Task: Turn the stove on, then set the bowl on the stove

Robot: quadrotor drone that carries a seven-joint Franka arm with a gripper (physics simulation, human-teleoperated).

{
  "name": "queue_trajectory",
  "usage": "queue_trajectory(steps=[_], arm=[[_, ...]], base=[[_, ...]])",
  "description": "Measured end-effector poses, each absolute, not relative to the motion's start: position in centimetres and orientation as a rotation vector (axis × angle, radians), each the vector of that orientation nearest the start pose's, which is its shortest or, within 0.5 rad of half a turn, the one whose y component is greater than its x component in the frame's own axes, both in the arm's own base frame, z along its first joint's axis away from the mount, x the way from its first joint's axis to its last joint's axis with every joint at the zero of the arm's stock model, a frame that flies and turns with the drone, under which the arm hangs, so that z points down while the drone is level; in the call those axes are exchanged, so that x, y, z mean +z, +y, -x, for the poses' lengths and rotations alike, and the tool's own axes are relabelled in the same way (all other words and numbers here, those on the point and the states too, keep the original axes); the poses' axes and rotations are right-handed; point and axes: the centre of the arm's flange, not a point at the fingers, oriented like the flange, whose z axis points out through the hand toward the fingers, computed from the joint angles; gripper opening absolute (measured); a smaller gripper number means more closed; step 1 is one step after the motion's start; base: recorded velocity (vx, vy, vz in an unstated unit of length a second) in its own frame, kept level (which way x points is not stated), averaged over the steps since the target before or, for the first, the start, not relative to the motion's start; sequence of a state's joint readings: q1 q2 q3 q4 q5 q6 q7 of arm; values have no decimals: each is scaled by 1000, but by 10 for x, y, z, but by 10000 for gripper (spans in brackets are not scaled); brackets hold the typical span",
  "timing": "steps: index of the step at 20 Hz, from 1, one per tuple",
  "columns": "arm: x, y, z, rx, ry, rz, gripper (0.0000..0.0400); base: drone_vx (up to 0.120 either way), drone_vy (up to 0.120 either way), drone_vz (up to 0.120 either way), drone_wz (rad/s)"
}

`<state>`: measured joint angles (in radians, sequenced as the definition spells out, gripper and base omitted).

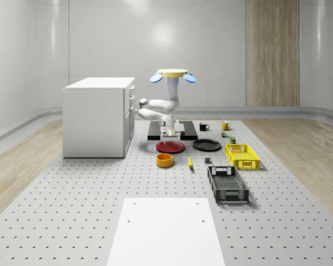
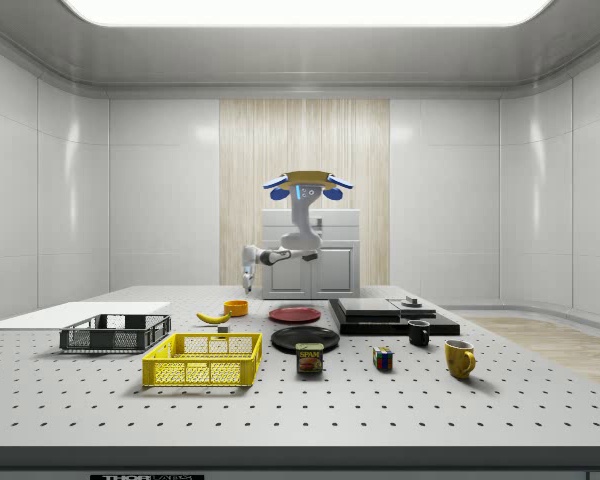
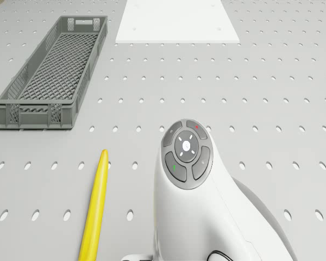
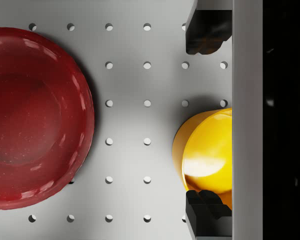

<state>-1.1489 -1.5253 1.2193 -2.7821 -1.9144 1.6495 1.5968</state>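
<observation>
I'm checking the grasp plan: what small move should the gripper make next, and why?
Probably lower straight down onto the orange bowl: in the wrist view the open gripper hangs above it, fingers straddling it, beside the red plate, while the drone hovers over the table.

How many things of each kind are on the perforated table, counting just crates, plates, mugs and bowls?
Crates: 2, yellow crate, grey crate
Plates: 2, red plate, black plate
Mugs: 2, black mug, yellow mug
Bowls: 1, orange bowl
Total: 7
</observation>
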Motion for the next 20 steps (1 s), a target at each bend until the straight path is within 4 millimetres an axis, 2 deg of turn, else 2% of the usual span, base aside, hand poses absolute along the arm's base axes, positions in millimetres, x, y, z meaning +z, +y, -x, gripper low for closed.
queue_trajectory(steps=[3, 13, 20], arm=[[541, 32, -321, 786, -2, -1, 400], [541, 32, -321, 786, -2, -1, 400], [557, 32, -321, 786, -2, -1, 400]], base=[[120, 53, -27, 0], [116, 0, -112, 0], [0, 0, 0, 0]])
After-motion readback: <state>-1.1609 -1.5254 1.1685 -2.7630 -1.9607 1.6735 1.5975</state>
